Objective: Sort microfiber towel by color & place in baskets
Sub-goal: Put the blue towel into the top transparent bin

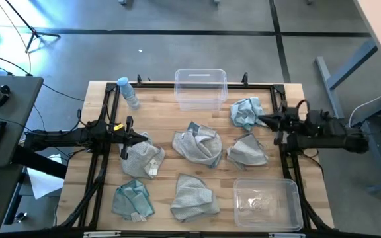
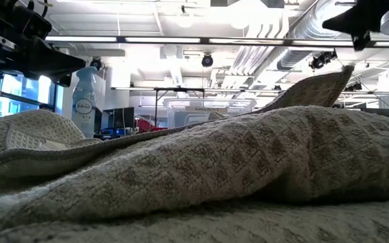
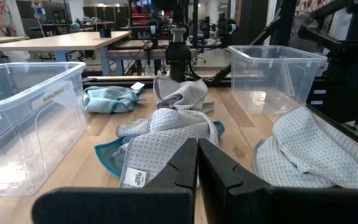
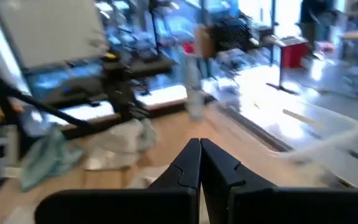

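Observation:
Several small towels lie crumpled on the wooden table. Grey ones are at the left (image 1: 142, 158), the middle (image 1: 198, 145), right of the middle (image 1: 247, 151) and the near middle (image 1: 192, 196). Teal ones lie at the far right (image 1: 246, 112) and the near left (image 1: 132, 200). One clear basket (image 1: 200, 87) stands at the far edge and the other (image 1: 266, 201) at the near right. My left gripper (image 1: 144, 138) (image 3: 197, 163) is shut above the left grey towel's far edge. My right gripper (image 1: 260, 120) (image 4: 201, 158) is shut beside the far-right teal towel.
A Febreze spray bottle with a blue cap (image 1: 129, 92) stands at the table's far left corner. A black frame runs along the table's edges. In the low view a grey towel (image 2: 194, 169) fills the foreground, and both arms show high above it.

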Robot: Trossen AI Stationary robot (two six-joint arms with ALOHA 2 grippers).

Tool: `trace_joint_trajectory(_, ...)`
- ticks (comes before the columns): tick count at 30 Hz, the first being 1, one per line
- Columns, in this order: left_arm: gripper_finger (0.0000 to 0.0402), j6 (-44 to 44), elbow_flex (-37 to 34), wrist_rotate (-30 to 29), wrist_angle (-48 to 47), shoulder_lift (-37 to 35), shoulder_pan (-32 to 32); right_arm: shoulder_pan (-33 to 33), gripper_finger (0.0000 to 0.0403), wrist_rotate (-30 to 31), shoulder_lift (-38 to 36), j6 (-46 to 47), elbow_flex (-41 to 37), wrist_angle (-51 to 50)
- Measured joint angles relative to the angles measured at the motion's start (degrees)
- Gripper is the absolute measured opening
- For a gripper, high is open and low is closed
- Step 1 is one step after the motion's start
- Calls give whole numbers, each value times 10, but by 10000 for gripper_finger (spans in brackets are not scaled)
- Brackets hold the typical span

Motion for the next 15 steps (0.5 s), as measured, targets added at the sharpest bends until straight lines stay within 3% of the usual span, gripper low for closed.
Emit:
trace_joint_trajectory(6,0,0,0,0,0,0,0,0,0,116,149,80,152,-147)
trace_joint_trajectory(10,0,0,0,0,0,0,0,-9,0,201,260,193,246,-299)
trace_joint_trajectory(15,0,0,0,0,0,0,0,-56,0,226,384,363,354,-496)
